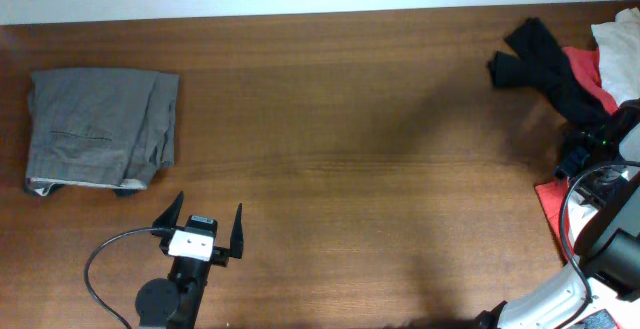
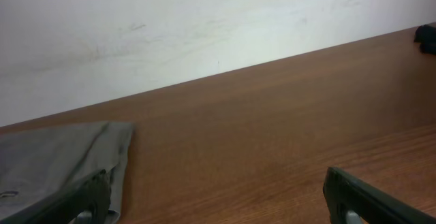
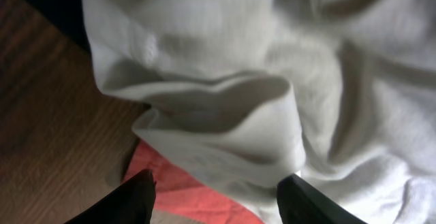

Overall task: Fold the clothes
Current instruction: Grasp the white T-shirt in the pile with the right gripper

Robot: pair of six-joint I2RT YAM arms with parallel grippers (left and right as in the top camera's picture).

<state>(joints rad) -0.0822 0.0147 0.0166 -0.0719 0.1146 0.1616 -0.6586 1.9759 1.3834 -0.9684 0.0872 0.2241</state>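
Because white T-shirt is lying bunched at far right edge of surface, heaped with red garment and black garment, we are judging step as picking it out.

Overhead: left jaws standing wide, empty, near grey trousers.

Left wrist: showing trousers, bare wood, edge of black garment.

Right wrist: right jaws standing partly apart just below thick shirt fold, gripping nothing. We are advising pinching shirt edge alone, avoiding red cloth beneath.

Containers: none showing.

The left gripper has black fingers, white housing.
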